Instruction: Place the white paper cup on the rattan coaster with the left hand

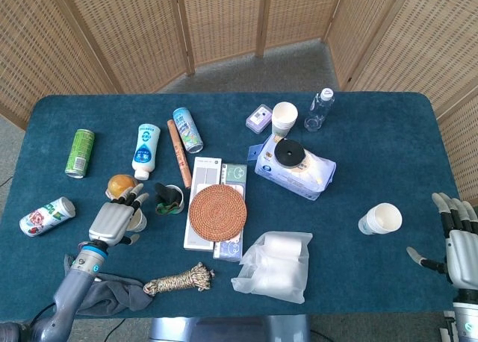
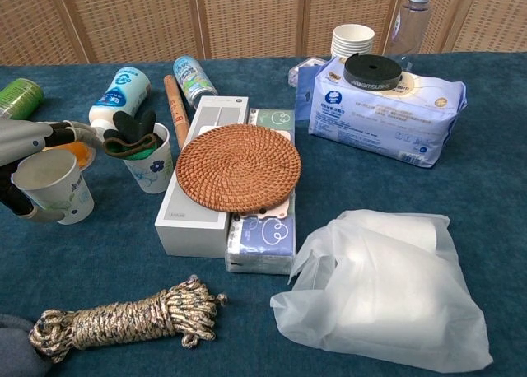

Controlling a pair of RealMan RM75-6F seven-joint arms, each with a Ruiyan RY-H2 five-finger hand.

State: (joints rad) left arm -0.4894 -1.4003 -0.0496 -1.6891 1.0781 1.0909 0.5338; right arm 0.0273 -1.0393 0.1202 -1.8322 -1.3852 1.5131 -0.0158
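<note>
A white paper cup (image 2: 54,186) with a small floral print stands upright on the blue table at the left. My left hand (image 1: 113,221) is wrapped around it, fingers (image 2: 72,132) behind the rim and thumb by its base; in the head view the hand hides most of the cup (image 1: 139,222). The round rattan coaster (image 1: 217,209) (image 2: 239,167) lies flat on a white box (image 2: 196,212) and tissue packs, to the right of the cup. My right hand (image 1: 457,237) is held open above the table's right edge, fingers spread, holding nothing.
Between cup and coaster stands another paper cup (image 2: 153,165) with a black object inside. An orange (image 1: 120,184), bottles and cans lie behind. A rope coil (image 2: 123,318), a plastic bag (image 2: 387,295), a tissue pack (image 2: 387,105), a cup stack (image 2: 352,41) and an upright cup (image 1: 381,219) lie around.
</note>
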